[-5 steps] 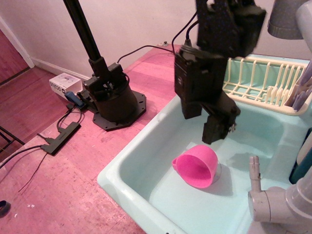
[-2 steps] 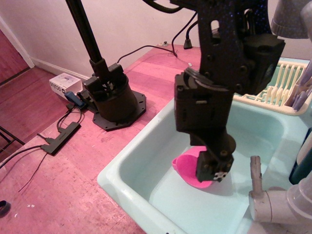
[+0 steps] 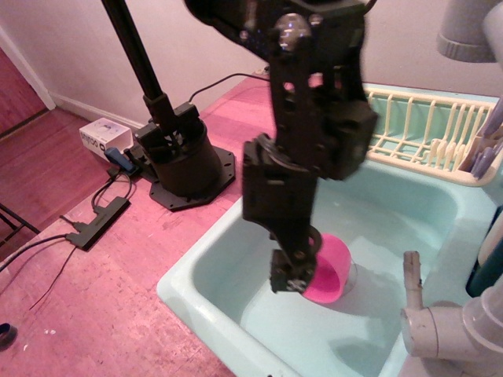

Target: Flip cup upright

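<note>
The pink cup (image 3: 328, 271) lies on its side on the floor of the pale turquoise sink basin (image 3: 236, 259), its open mouth turned toward about 7 o'clock, so it is not upright. The black robot arm (image 3: 310, 126) reaches down from 12 o'clock, and its tool (image 3: 292, 267) hangs over the cup's 9 o'clock side, covering the left part of the cup's body from this view. The tool's tip overlaps the cup, but whether its fingers are spread, pressed together or pinching the cup's wall cannot be told, since the dark housing hides the gap. At 2 o'clock from the cup a cream dish rack (image 3: 424, 129) sits on the sink's far ledge. A grey faucet (image 3: 440, 326) stands at about 4 o'clock, near the cup but apart from it. Off at 9 o'clock, on the reddish wooden worktop (image 3: 118, 298), stands a black stand base (image 3: 177, 161).
</note>
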`<move>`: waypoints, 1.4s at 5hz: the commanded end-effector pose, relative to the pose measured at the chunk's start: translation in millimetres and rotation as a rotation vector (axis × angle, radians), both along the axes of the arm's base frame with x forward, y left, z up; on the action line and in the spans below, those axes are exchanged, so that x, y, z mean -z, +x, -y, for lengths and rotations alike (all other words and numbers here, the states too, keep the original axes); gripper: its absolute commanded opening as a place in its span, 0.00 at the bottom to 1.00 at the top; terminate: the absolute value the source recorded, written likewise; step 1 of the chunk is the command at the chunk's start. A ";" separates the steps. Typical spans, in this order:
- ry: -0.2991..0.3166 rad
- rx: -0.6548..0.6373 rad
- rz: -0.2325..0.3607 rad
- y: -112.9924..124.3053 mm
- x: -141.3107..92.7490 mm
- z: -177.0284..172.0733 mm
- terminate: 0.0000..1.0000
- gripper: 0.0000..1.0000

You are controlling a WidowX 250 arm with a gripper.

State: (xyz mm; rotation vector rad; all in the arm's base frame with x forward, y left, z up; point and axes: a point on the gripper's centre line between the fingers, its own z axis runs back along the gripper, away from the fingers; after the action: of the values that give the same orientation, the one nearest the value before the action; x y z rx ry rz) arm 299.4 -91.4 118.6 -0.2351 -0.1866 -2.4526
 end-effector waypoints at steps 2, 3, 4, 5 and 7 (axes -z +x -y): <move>0.083 0.030 0.103 -3.2 -18.7 -51.9 0.00 1.00; 0.136 0.035 0.113 17.0 -9.2 -60.3 0.00 1.00; 0.074 0.085 0.156 40.7 0.4 -49.1 0.00 1.00; -0.028 0.138 0.193 39.7 -6.6 -30.4 0.00 1.00; -0.105 0.102 0.267 3.9 -20.5 -34.5 0.00 1.00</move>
State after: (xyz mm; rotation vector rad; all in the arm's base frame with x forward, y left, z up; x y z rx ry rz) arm 299.3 -60.7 127.6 -0.0407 -0.4201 -2.5600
